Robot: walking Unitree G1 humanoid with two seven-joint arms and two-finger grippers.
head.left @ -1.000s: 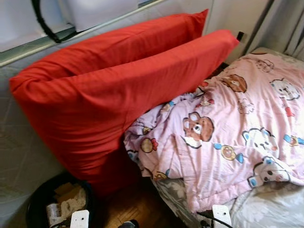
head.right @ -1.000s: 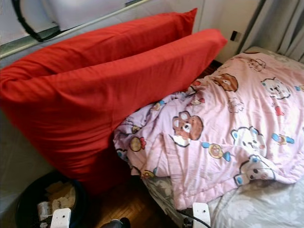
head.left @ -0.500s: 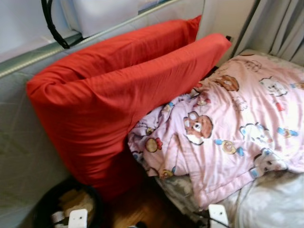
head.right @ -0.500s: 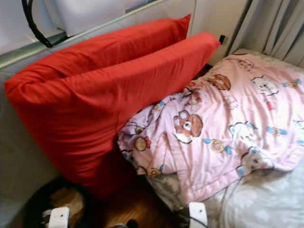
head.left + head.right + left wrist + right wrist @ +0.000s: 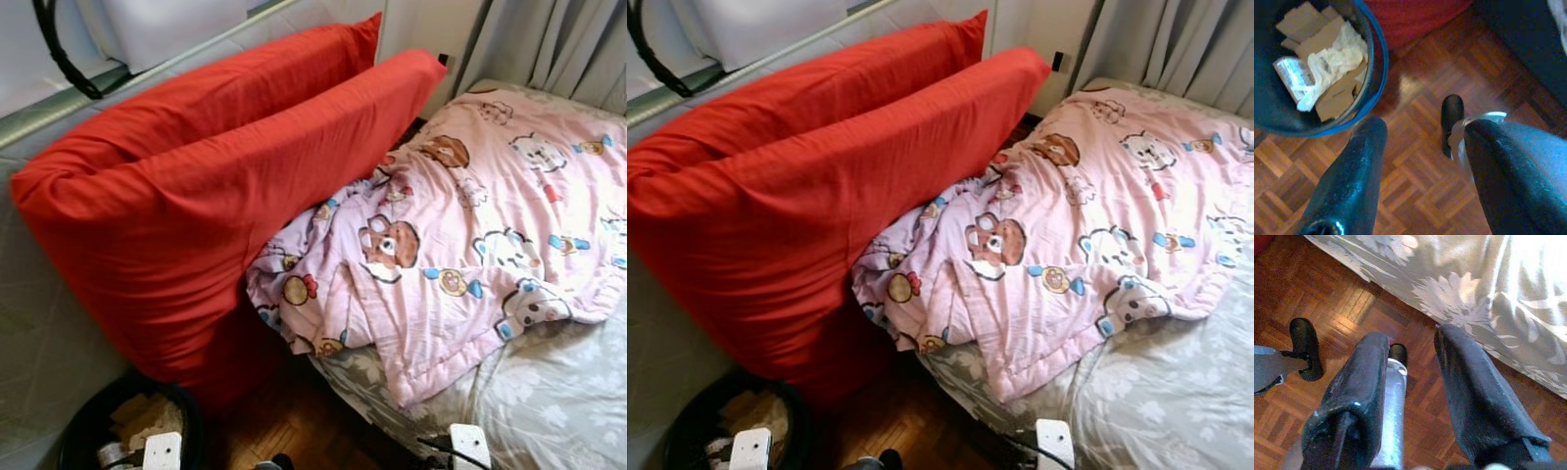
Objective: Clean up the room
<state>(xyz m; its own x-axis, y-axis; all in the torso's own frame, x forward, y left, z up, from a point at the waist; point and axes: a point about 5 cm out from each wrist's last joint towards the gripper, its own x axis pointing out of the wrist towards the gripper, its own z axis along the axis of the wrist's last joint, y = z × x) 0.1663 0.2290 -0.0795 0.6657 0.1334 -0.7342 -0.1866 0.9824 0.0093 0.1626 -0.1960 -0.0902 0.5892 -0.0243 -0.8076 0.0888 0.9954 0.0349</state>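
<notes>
One big red cushion [image 5: 216, 186], folded double, leans on the padded grey wall [image 5: 39, 323] at the head of the bed. A crumpled pink quilt [image 5: 460, 235] with cartoon animals lies over the grey flowered sheet [image 5: 549, 392], its corner hanging off the bed's edge. My left gripper [image 5: 1425, 137] hangs open over the parquet floor beside a black bin [image 5: 1376, 54] holding cardboard scraps and crumpled paper. My right gripper [image 5: 1411, 340] hangs open above the floor, close to the sheet's hanging edge [image 5: 1474, 293]. Neither holds anything.
The bin [image 5: 93, 431] stands on the floor below the cushion, left of the bed. Grey curtains [image 5: 558, 49] hang behind the bed at the far right. A black cable [image 5: 59, 59] loops on the ledge above. My black feet [image 5: 1452, 122] stand on the parquet.
The view has swung a little, bringing more of the bed and sheet on the right into sight. Cushion, quilt and bin have not moved.
</notes>
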